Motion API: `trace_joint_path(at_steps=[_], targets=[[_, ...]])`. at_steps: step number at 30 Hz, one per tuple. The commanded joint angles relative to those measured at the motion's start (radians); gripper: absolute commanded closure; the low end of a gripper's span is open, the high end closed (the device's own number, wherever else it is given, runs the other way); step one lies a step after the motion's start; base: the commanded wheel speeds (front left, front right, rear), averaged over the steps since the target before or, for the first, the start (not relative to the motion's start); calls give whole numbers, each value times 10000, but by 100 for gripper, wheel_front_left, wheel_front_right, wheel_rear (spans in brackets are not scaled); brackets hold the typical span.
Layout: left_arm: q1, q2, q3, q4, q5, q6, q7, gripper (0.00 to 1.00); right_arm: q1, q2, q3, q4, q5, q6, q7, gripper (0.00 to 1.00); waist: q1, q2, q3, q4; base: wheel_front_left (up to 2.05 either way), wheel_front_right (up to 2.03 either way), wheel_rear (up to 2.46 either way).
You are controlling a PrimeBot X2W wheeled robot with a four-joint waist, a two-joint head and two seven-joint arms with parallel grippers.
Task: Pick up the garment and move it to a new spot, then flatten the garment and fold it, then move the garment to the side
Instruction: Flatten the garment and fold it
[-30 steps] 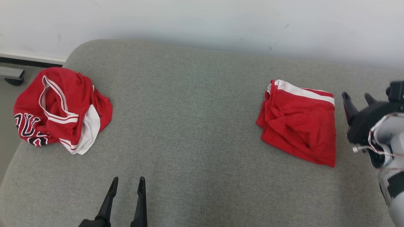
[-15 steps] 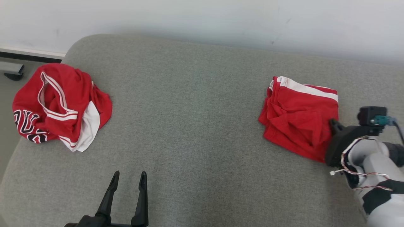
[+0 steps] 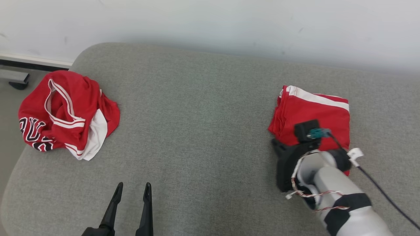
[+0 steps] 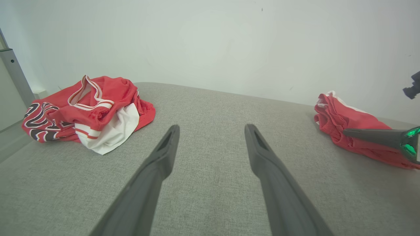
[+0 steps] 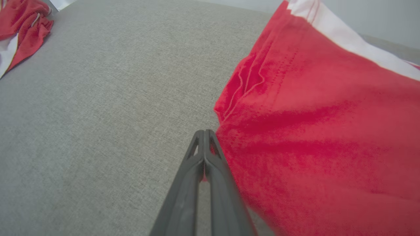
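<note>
"Where's the piece it's meant to shift?"

"The folded garment lies flat on the right side of the grey cushion, with its white stripe toward the wall. The right gripper is down at its near left edge, fingers pressed together, right against the hem."

"Has it got hold of any cloth?"

"I can't tell. A sliver of red shows between the fingers lower down, but that could just be fabric lying underneath. The tips look to meet with nothing between them."

"So what if it lifts or drags now?"

"My worry is it comes away with nothing, or with only the top layer. Nip one layer of a stack like that and the fold peels open as it travels, and the tidy work is undone. Dragging across that rough weave could rumple the bottom layer too."

"And the other arm?"

"The left gripper hovers over the front of the cushion, fingers wide apart, holding nothing, well apart from both clothes. The crumpled jersey sits in a heap at the left edge. I'd say it's not in the way."
</note>
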Motion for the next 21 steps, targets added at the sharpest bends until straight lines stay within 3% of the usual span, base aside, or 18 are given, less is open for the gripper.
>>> trace_joint_path(at_steps=[1, 7, 9, 10, 11, 12, 13, 21], targets=[[70, -17, -7, -13, -16, -23, -34, 0, -15, 206, 403, -193, 299, -25, 49, 100, 1, 0, -47, -140, 0, 0, 0], [87, -15, -6, -1, -41, 18, -34, 0, -101, 409, 1415, -727, 1062, -25, -127, 100, 1, 0, -186, -366, 0, 0, 0], [149, -14, 40, 1, -28, 51, -34, 0, -120, 353, 1613, -899, 1303, -25, -258, 80, 1, 0, -269, -472, 0, 0, 0], [177, -15, 53, 3, -28, 58, -34, 0, -114, 281, 1656, -967, 1408, -25, -346, 55, 1, 0, -320, -518, 0, 0, 0], [177, -15, 53, 3, -28, 58, -34, 0, -114, 281, 1656, -967, 1408, -25, -346, 55, 1, 0, -320, -518, 0, 0, 0], [195, -15, 81, 2, -42, 68, -34, 0, -96, 209, 1648, -1052, 1492, -25, -496, 47, 1, 0, -390, -572, 0, 0, 0], [218, -15, 102, 3, -53, 78, -34, 0, -53, 137, 1610, -1126, 1575, -25, -659, 1, 1, 0, -463, -622, 0, 0, 0], [621, -15, 472, -79, -91, 167, -34, 0, 856, -434, 870, -1696, 1847, -25, -2055, 0, 1, 0, -1124, -1253, 0, 0, 0]])
